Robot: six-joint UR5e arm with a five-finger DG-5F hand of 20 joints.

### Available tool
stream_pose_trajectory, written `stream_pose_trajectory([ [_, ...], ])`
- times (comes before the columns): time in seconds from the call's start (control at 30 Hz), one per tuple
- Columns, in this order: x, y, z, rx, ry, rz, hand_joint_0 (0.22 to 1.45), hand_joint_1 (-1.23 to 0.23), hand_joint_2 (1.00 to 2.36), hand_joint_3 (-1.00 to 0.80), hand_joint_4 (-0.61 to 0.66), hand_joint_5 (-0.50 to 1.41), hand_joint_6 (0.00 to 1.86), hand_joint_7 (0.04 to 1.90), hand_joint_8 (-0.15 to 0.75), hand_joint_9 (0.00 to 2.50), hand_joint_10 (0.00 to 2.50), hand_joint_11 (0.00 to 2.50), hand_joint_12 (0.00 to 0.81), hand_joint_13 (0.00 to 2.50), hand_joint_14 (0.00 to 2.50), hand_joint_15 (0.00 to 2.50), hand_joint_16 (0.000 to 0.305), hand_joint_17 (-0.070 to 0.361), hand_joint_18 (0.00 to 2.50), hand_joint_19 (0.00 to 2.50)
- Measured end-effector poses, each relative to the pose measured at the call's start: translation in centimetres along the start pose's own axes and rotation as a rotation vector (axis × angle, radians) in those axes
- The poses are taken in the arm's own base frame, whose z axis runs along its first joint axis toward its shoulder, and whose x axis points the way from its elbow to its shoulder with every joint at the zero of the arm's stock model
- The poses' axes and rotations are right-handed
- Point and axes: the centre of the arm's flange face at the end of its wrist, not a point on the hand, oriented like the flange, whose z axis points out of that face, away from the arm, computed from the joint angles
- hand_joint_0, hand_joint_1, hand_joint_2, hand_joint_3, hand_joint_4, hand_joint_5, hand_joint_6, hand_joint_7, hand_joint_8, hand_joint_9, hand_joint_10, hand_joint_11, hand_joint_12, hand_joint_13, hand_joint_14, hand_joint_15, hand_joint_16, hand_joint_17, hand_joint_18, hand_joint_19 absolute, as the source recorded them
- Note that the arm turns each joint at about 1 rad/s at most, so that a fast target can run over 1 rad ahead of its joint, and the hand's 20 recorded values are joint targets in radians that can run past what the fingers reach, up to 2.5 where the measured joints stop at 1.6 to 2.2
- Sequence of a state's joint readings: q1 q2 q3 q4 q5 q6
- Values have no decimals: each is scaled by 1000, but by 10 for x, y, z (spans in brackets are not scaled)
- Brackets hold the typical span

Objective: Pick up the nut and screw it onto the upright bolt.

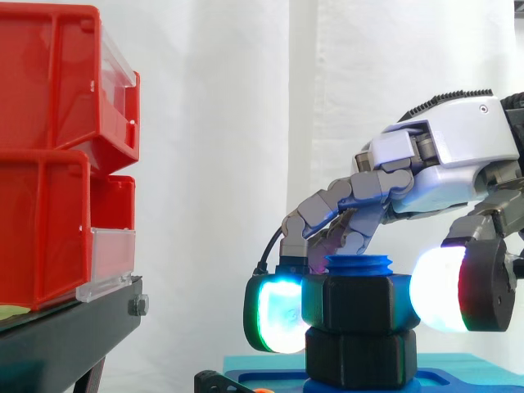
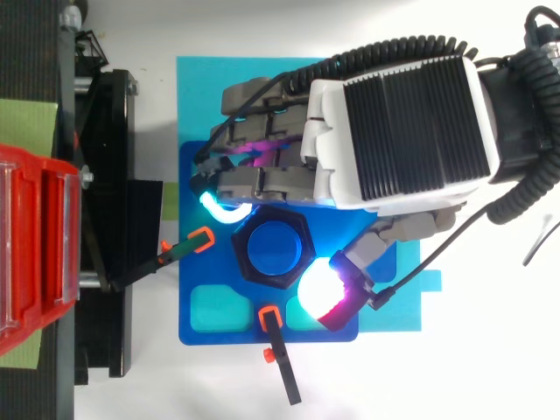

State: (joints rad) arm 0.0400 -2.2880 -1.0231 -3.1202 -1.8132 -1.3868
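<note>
Around the upright blue bolt at the middle of the blue plate we see the black nut, sitting above a second black hex piece. Our hand is clamped on the nut, with glowing pads pressed to its left and right sides. Two black clamps with orange tips reach onto the plate from its left and lower sides in the top view. A cyan mat lies under the plate. Red bins on a black stand sit well apart at the side view's left.

Black hex nut on upright blue bolt, near top
</note>
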Motion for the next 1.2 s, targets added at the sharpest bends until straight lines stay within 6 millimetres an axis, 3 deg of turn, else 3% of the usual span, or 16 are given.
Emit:
stream_pose_trajectory([
  [0.33, -1, -2, -1, 1, -1, 0, 452, -463, 1000, -500, 302, -102, 505, 1108, 320, 854, 0, 0, 388, 507, 0, 0, 54, 122, 412, 65],
  [0.7, 0, -2, -1, 2, 0, 0, 464, -454, 1000, -500, 283, -50, 505, 1281, 324, 962, 0, 16, 375, 556, 0, 0, 51, 115, 441, 76],
  [0.9, 0, -2, -1, 2, 0, 1, 466, -455, 1000, -500, 292, -104, 504, 1014, 312, 940, 0, 10, 375, 559, 0, 0, 51, 115, 450, 78],
  [1.2, -1, -2, 0, -1, -8, -1, 419, -456, 1000, -500, 193, -172, 502, 735, 297, 815, 0, 0, 398, 497, 0, 0, 60, 135, 403, 33],
])
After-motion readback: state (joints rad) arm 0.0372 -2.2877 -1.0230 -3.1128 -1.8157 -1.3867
